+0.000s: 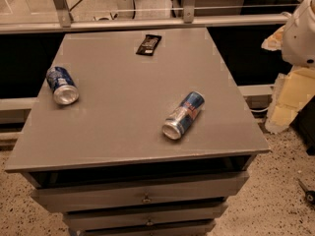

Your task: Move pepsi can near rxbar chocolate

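The pepsi can (61,85), short and dark blue with a silver top, lies on its side near the left edge of the grey tabletop (128,82), its top facing the front. The rxbar chocolate (148,44), a flat black wrapper, lies near the table's far edge, well apart from the can. My gripper is in view, open, below a white rounded part of the arm (300,31) at the right edge, off the table.
A slimmer blue-and-silver can with red marks (183,115) lies on its side at the front right of the table. Drawers (142,195) sit below the tabletop. A metal rail (147,22) runs behind the table. My gripper's open fingers are in the air at right.
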`<state>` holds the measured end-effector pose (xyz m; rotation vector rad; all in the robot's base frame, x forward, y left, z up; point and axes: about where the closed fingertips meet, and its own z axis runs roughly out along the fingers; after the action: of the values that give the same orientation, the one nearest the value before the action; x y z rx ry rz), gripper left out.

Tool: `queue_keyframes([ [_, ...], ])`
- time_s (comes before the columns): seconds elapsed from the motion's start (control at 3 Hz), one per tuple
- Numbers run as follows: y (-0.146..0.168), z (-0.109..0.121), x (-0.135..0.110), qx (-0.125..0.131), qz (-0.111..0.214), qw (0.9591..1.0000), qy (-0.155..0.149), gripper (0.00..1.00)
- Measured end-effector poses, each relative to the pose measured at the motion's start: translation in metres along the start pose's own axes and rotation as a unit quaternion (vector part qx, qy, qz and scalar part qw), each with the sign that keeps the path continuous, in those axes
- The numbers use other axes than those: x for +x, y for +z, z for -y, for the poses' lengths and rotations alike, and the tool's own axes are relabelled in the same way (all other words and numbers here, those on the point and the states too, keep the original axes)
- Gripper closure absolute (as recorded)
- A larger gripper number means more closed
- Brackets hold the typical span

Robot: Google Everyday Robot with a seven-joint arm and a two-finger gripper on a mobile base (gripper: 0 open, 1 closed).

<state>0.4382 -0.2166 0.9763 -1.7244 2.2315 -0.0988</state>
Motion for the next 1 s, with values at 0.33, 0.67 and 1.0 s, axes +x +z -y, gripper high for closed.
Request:
queue_keyframes([
  [0.33,0.000,0.000,0.000,0.000,0.000,1.0000,0.000,0.00],
  [0.67,0.017,0.007,-0.024,-0.005,0.031,0.9995,0.001,0.00],
  [1.0,0.047,0.015,-0.076,-0.017,0.085,0.9962,0.000,0.00],
])
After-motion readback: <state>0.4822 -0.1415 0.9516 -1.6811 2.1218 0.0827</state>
